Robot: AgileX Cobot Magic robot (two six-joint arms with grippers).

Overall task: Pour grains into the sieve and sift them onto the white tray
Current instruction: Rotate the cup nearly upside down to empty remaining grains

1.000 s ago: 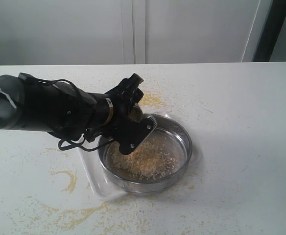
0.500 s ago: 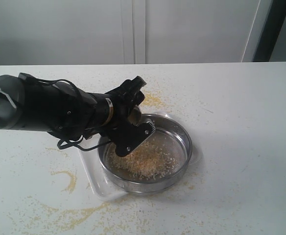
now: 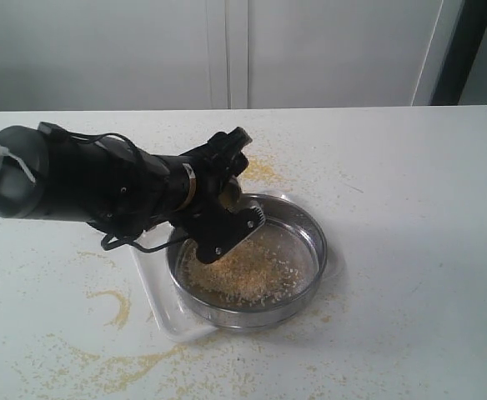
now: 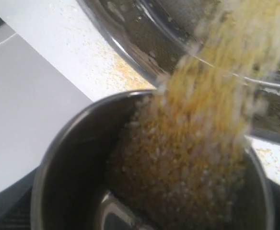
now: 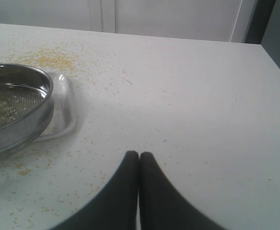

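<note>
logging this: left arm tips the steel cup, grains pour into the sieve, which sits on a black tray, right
The tray is white, not black: see the exterior view. The rest stands: steel cup tipped, grains pouring into the sieve.

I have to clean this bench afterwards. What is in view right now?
sieve: one, steel with grey mesh, on the white tray
white tray: one, white, under the sieve
grains: beige heap in the sieve, more pouring from the cup
spilled grains: scattered, yellow, on the table around the tray
steel cup: one, tipped over the sieve
table: one, white
cabinet doors: white, behind the table
left gripper: black, holding the steel cup
right gripper: black, shut, empty, beside the sieve
</note>
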